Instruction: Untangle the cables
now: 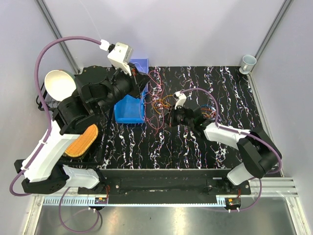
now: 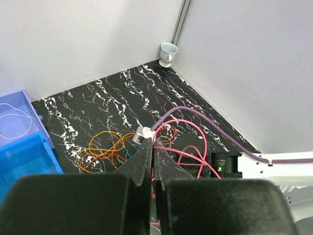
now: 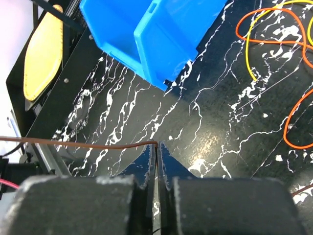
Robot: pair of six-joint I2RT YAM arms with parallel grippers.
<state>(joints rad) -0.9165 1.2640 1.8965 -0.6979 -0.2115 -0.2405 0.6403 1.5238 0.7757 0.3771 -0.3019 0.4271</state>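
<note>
My left gripper (image 2: 151, 147) has its jaws pressed together on a pink cable (image 2: 183, 121), which loops away toward the lower right of the left wrist view. My right gripper (image 3: 156, 149) pinches the end of a brown cable (image 3: 73, 144) that runs off to the left edge. The other cables (image 1: 161, 104), in orange, yellow and red loops, lie on the black marbled table (image 1: 195, 147) at the centre of the top view, just right of the blue bin (image 1: 129, 110).
</note>
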